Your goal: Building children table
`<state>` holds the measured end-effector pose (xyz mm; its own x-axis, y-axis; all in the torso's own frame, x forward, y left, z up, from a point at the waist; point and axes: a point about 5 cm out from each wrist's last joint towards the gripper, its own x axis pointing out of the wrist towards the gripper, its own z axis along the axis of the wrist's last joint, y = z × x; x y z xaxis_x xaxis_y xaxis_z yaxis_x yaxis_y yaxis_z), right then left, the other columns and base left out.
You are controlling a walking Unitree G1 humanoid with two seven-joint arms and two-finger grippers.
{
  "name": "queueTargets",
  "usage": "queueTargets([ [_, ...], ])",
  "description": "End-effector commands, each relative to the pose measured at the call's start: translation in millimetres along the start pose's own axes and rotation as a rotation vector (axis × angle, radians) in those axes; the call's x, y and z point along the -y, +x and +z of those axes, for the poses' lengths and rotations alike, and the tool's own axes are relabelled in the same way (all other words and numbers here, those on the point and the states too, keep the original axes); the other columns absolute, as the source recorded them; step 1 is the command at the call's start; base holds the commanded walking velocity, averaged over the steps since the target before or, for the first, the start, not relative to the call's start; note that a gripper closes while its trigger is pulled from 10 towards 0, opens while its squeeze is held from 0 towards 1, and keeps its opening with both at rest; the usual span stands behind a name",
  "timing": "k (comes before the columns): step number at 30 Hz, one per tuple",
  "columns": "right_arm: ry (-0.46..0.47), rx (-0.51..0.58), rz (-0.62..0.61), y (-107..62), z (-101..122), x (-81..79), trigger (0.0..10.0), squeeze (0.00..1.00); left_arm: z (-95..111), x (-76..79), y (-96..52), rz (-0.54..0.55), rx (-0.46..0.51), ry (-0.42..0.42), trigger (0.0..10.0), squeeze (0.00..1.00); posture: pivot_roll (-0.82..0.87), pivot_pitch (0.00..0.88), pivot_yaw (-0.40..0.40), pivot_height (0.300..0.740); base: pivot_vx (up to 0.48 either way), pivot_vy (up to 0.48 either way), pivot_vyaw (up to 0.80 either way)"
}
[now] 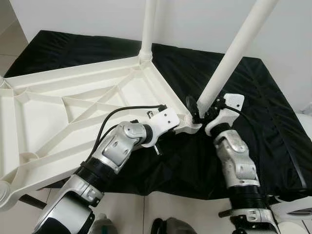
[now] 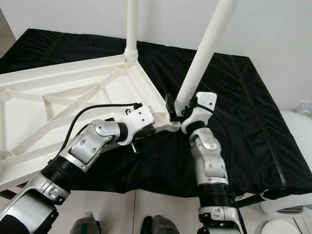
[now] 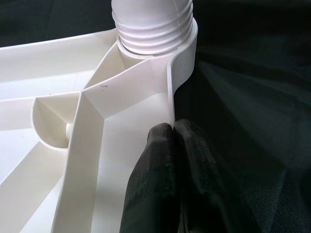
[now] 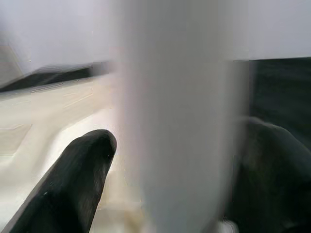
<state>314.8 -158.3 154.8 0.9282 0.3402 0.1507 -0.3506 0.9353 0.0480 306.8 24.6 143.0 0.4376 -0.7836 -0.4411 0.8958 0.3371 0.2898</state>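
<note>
A white plastic table top (image 1: 73,97) lies upside down on a black-covered surface, ribs facing up. One white leg (image 1: 147,29) stands upright in the far corner socket. A second white leg (image 1: 234,53) leans to the right from the near right corner. My right gripper (image 1: 197,109) is open around this leg just above its base, one black finger (image 4: 73,179) on each side of it. My left gripper (image 3: 172,133) is shut on the table top's rim (image 3: 170,87), a short way from the leg's ribbed base (image 3: 153,24) in the corner socket.
The black cloth (image 1: 253,122) reaches to the right and front edges, with tiled floor below. An empty round socket (image 1: 5,190) sits at the table top's near left corner, overhanging the front edge. A white rounded object (image 1: 297,209) stands low on the right. A white wall is behind.
</note>
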Motion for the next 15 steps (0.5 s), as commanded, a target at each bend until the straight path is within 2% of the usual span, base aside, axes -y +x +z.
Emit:
queueTargets([
  [1, -0.016, -0.050, 0.112, -6.7, -9, 8.6, 10.0, 0.00, 5, 8.5, 4.5, -0.074, 0.022, 0.018, 10.0, 0.00, 0.05, 0.000, -0.109, 0.740, 0.000, 0.000, 0.00],
  [3, -0.021, -0.067, 0.142, -8.2, -10, 12.1, 10.0, 0.00, 6, 8.2, 4.6, -0.073, 0.022, 0.018, 10.0, 0.00, 0.05, 0.000, -0.111, 0.740, 0.000, 0.000, 0.00],
  [7, -0.036, -0.144, 0.257, -13.0, -13, 33.4, 10.0, 0.00, 6, 7.4, 4.3, -0.069, 0.022, 0.017, 10.0, 0.00, 0.05, 0.000, -0.112, 0.740, 0.000, 0.000, 0.00],
  [10, -0.036, -0.153, 0.282, -13.9, -13, 37.3, 10.0, 0.00, 5, 7.6, 4.2, -0.069, 0.022, 0.017, 10.0, 0.00, 0.05, 0.000, -0.111, 0.740, 0.000, 0.000, 0.00],
  [11, -0.046, -0.169, 0.327, -14.3, -10, 44.1, 10.0, 0.00, 5, 7.4, 3.4, -0.067, 0.019, 0.016, 10.0, 0.00, 0.06, 0.000, -0.110, 0.740, 0.000, 0.000, 0.00],
  [15, -0.053, -0.172, 0.337, -12.3, -7, 49.6, 10.0, 0.00, 4, 7.1, 2.8, -0.066, 0.017, 0.016, 10.0, 0.00, 0.06, 0.000, -0.110, 0.740, 0.000, 0.000, 0.00],
])
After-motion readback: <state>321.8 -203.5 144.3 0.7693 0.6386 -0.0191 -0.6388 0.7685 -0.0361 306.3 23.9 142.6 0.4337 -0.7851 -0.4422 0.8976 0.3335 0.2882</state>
